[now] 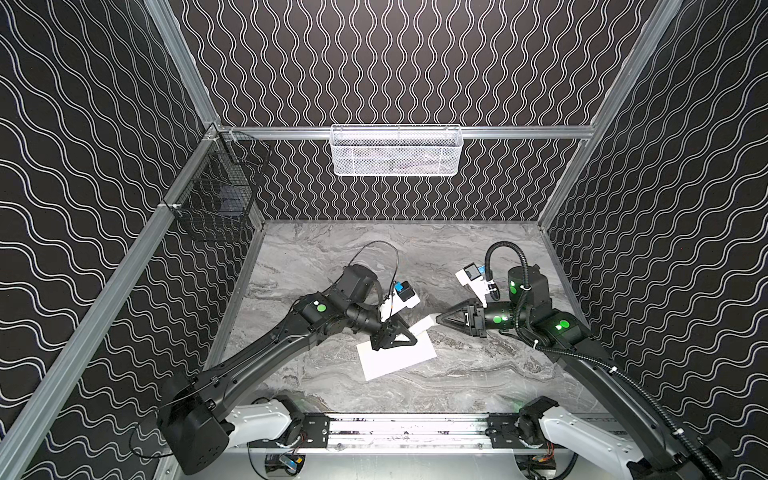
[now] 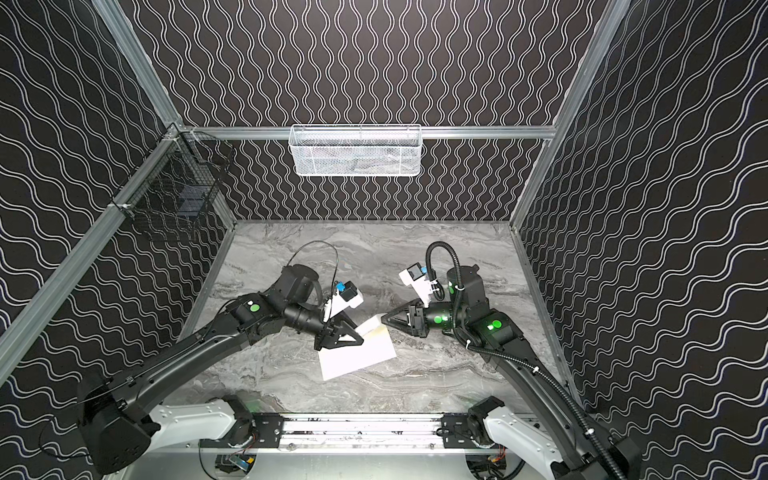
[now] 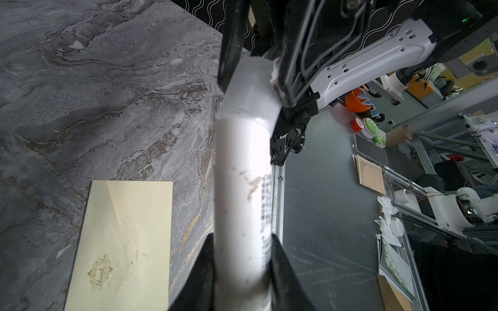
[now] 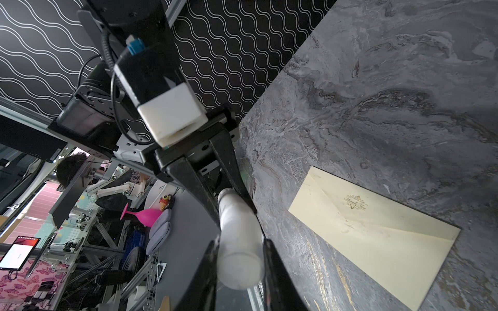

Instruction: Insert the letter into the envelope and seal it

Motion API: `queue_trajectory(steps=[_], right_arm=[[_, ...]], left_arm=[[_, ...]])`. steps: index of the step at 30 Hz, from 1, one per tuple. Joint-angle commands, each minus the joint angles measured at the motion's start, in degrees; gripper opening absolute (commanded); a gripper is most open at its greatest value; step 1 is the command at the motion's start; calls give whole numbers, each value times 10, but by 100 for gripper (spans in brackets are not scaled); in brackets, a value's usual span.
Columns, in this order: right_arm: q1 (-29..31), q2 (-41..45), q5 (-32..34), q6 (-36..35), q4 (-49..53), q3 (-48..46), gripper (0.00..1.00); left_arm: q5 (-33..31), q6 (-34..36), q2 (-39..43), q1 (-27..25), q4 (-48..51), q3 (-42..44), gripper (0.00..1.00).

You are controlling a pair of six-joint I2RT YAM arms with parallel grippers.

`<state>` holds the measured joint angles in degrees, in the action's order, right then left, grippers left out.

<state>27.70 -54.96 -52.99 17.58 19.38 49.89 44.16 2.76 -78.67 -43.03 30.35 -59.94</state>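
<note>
Left gripper (image 1: pixel 414 340): narrow, clamped round the body of the tube (image 3: pixel 242 161).
Right gripper (image 4: pixel 240 250): narrow, clamped round the tube's other end, nose to nose with the left gripper.
Tube: white, held between both grippers, clear of the table (image 1: pixel 332 257).
Envelope (image 1: pixel 399 357): cream, flat on the table, right under the left gripper and lower than the right gripper, off to its side; flap folded down, gilt "Thank You" facing up.
</note>
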Motion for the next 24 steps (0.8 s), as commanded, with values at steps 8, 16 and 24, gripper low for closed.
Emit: queue_trajectory(steps=[8,16,24], right_arm=[[13,-18,-44,-30,14,25,14],[14,-32,-70,-96,109,57,12],[35,-43,-98,-110,124,64,12]], left_arm=[[10,29,20,-21,-34,-2,0],[-8,61,26,-27,-2,-24,0],[-10,62,21,-32,-13,-40,0]])
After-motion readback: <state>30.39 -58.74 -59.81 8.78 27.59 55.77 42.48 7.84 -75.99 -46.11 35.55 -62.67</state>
